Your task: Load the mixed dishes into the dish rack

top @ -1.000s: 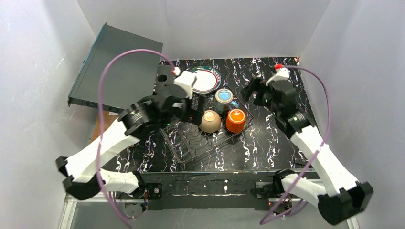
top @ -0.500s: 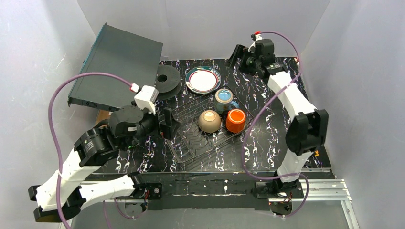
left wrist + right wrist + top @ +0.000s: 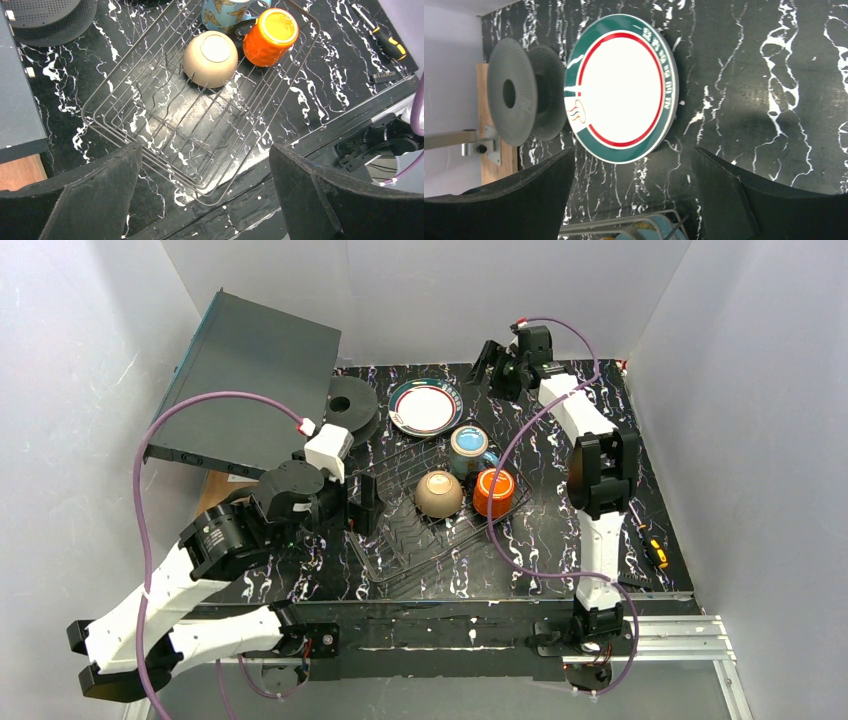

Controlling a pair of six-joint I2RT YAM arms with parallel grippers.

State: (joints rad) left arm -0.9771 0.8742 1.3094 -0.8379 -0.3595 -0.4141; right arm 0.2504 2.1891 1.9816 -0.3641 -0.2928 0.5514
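Left gripper gapes; rack contains bowl, cup, mug.

Left arm, right arm: white link shells, black joints, purple cable per wrist, matte black fingers.

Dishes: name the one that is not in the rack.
The green-and-red rimmed plate, lying flat on the table beyond the dish rack, beside the black spool. The cream bowl, orange cup and blue mug all sit inside the rack.
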